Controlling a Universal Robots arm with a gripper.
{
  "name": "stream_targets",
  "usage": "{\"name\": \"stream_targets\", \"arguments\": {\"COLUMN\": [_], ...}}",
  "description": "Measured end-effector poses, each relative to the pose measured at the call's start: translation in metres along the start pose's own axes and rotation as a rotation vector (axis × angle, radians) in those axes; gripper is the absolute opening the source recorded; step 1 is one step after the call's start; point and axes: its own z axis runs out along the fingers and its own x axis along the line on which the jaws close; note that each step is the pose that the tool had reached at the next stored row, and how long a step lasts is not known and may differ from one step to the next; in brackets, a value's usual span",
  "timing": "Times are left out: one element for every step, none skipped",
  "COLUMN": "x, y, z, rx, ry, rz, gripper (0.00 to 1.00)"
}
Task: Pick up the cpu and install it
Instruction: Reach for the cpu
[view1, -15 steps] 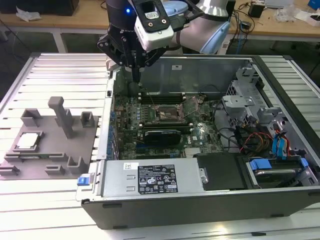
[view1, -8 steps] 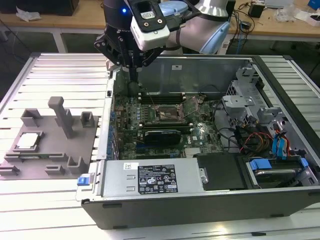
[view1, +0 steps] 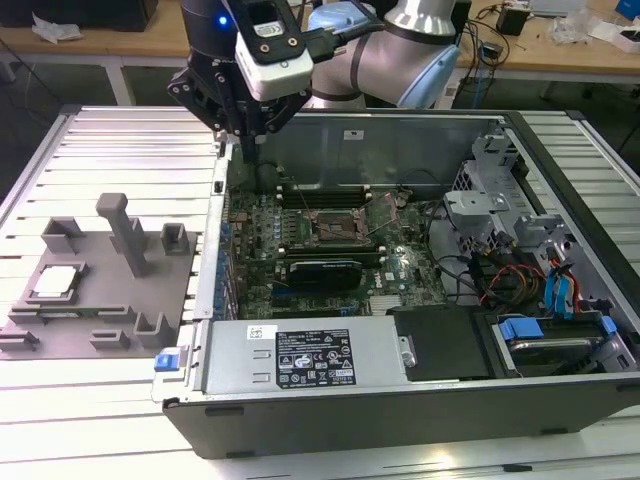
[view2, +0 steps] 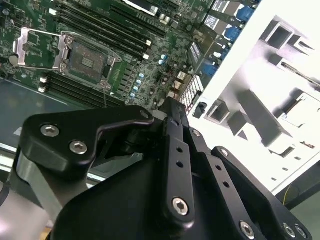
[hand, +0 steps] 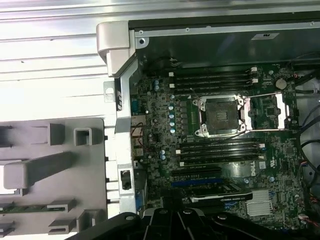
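Observation:
The cpu (view1: 55, 282), a small silvery square chip, lies flat in the grey fixture block (view1: 95, 290) at the exterior view's left, outside the computer case. My gripper (view1: 250, 148) hangs high above the case's back left corner, far from the cpu, its black fingers drawn together to a point with nothing between them. In the second wrist view the gripper (view2: 171, 104) shows from behind, its linkages meeting. The open socket frame (view1: 335, 228) sits on the motherboard, also seen as the socket frame (hand: 222, 116) and the socket frame (view2: 87, 60) in both wrist views, with its lid raised.
The open computer case (view1: 330, 375) lies on a slatted metal table (view1: 120, 130). The fixture has an upright grey post (view1: 125, 235) and small blocks. Drive bays and cables (view1: 530, 285) fill the case's right end. A power supply (view1: 300, 358) lines the front wall.

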Motion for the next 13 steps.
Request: {"name": "stream_targets", "arguments": {"x": [0.0017, 0.0027, 0.0037, 0.0052, 0.006, 0.0068, 0.0077, 0.0086, 0.0096, 0.0105, 0.0116, 0.0128, 0.0144], "y": [-0.0001, -0.0002, -0.0003, -0.0004, -0.0005, -0.0005, -0.0006, -0.0007, -0.0007, -0.0008, -0.0009, -0.001, -0.0011], "z": [0.0, 0.0, -0.0001, -0.0001, -0.0002, -0.0002, -0.0002, -0.0003, -0.0003, -0.0003, -0.0003, -0.0004, -0.0004], "rx": [0.0, -0.0001, 0.0001, 0.0, 0.0, 0.0, 0.0, 0.0, 0.0, 0.0, 0.0, 0.0, 0.0], "ry": [-0.0001, 0.0, 0.0, 0.0, 0.0, 0.0, 0.0, 0.0, 0.0, 0.0, 0.0, 0.0, 0.0], "rz": [0.0, 0.0, 0.0, 0.0, 0.0, 0.0, 0.0, 0.0, 0.0, 0.0, 0.0, 0.0, 0.0], "gripper": [0.11, 0.11, 0.11, 0.11, 0.11, 0.11, 0.11, 0.11, 0.11, 0.11, 0.11, 0.11, 0.11]}}
